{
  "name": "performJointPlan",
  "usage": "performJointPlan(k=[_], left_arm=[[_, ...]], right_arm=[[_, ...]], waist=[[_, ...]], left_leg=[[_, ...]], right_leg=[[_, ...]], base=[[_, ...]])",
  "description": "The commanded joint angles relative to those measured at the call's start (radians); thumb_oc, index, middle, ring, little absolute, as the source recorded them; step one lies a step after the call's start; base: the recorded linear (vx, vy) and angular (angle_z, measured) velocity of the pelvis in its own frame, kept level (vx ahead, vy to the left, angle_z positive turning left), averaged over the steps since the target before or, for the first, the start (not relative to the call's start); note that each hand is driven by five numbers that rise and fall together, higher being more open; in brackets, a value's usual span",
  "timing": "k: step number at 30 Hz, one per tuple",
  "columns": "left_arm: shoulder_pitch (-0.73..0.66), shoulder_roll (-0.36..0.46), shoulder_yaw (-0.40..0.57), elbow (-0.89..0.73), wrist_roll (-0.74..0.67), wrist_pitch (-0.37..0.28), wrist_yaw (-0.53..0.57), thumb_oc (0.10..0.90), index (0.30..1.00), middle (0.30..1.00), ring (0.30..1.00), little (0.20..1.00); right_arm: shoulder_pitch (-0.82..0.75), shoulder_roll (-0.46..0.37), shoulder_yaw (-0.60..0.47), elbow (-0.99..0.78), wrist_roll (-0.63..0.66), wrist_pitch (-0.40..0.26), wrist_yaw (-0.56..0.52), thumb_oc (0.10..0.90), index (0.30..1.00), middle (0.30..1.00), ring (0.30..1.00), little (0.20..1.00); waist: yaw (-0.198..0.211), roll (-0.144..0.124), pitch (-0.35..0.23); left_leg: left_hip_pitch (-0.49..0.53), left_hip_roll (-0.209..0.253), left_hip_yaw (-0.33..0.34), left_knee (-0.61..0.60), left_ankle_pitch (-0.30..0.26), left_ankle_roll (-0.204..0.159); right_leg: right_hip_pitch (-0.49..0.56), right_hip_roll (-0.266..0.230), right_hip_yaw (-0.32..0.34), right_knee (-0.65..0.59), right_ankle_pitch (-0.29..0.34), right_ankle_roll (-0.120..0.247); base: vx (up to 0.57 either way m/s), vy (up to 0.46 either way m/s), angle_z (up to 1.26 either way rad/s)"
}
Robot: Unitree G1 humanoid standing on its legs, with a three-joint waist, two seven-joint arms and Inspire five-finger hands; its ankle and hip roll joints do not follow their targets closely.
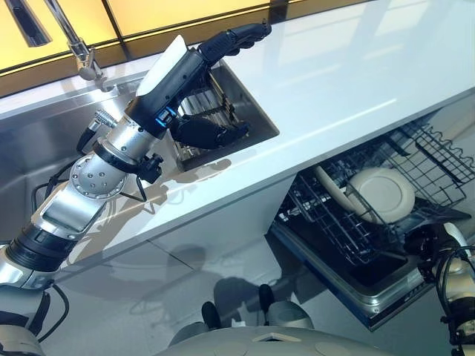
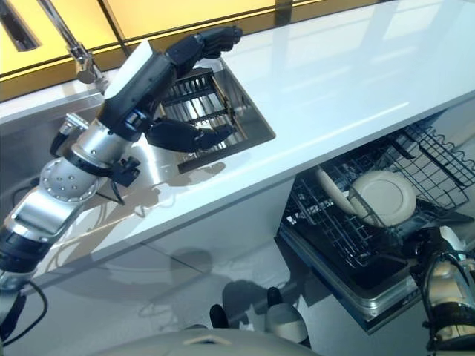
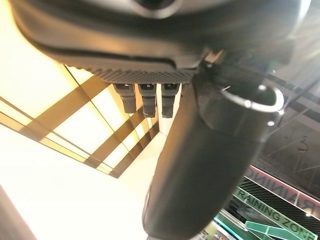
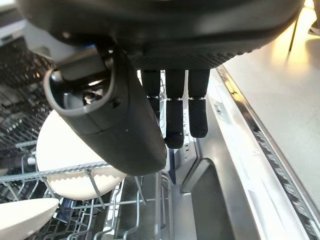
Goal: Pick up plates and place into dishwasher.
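Nearest you, your left arm ran up from the lower left to the left hand (image 1: 208,130), which hung over the sink (image 1: 256,111) set in the white counter (image 1: 356,81). Its fingers reached out over the far rim and the thumb sat lower by the dark drying rack (image 2: 194,104) in the basin; the hand was relaxed and empty.

Your right hand (image 4: 175,107) hung over the open dishwasher, fingers straight and holding nothing. The plates were already down there: a round cream plate (image 1: 382,194) stood on edge between the tines of the lower rack (image 1: 349,222), and a second plate (image 1: 334,191) leaned just beside it. You could not tell whether any plate was left in the sink.

A plate like these would be stiff, glazed, probably slick if wet, and it would chip against steel or wire. You would do best to pinch it at the rim, thumb on one face and fingers on the other, and to lower it edge-first between tines.
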Motion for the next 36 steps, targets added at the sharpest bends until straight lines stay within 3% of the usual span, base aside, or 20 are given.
performJointPlan(k=[1,12,14,21,27,36], left_arm=[[-0.123,0.010,0.037,0.007,-0.064,-0.079,0.062,0.800,0.900,0.900,0.900,0.900],[-0.168,0.025,0.027,-0.007,-0.063,-0.076,0.083,0.800,0.900,0.900,0.900,0.900],[-0.166,0.034,0.037,-0.027,-0.073,-0.073,0.072,0.800,0.900,0.900,0.900,0.900],[-0.181,0.031,0.036,-0.069,-0.088,-0.054,0.057,0.800,0.900,0.900,0.900,0.900],[-0.191,0.026,0.036,-0.081,-0.090,-0.040,0.049,0.800,0.900,0.900,0.900,0.900],[-0.213,0.012,0.040,-0.075,-0.088,-0.013,0.035,0.800,0.900,0.900,0.900,0.900]], right_arm=[[-0.145,-0.165,0.021,0.052,-0.072,-0.005,-0.017,0.100,0.300,0.300,0.300,0.200],[-0.253,-0.137,0.126,0.315,-0.151,0.070,0.101,0.100,0.300,0.300,0.300,0.200],[-0.246,-0.124,0.147,0.386,-0.187,0.140,0.176,0.100,0.300,0.300,0.300,0.200],[-0.223,-0.108,0.186,0.487,-0.232,0.209,0.290,0.100,0.300,0.300,0.300,0.200],[-0.197,-0.090,0.200,0.495,-0.254,0.208,0.337,0.100,0.300,0.300,0.300,0.200],[-0.198,-0.014,0.266,0.474,-0.309,0.273,0.548,0.100,0.300,0.300,0.300,0.200]], waist=[[0.027,0.020,0.007],[0.056,0.047,0.034],[0.068,0.053,0.041],[0.088,0.053,0.053],[0.092,0.050,0.060],[0.094,0.054,0.071]], left_leg=[[0.012,-0.012,-0.002,0.012,-0.092,0.004],[-0.001,-0.011,-0.013,0.018,-0.086,-0.004],[-0.002,-0.010,-0.021,0.017,-0.084,-0.007],[-0.007,-0.008,-0.036,0.022,-0.082,-0.010],[-0.008,-0.009,-0.045,0.026,-0.082,-0.010],[-0.007,-0.007,-0.047,0.024,-0.080,-0.012]], right_leg=[[-0.040,0.063,-0.036,0.057,-0.036,0.052],[-0.035,0.050,-0.066,0.051,-0.041,0.046],[-0.030,0.047,-0.080,0.050,-0.045,0.042],[-0.022,0.042,-0.105,0.048,-0.049,0.038],[-0.019,0.040,-0.106,0.048,-0.049,0.038],[-0.017,0.039,-0.104,0.045,-0.048,0.037]], base=[[-0.02,-0.039,0.07],[-0.01,-0.038,0.05],[-0.01,-0.045,0.11],[-0.01,-0.028,0.13],[0.00,-0.014,0.09],[0.00,-0.002,0.01]])
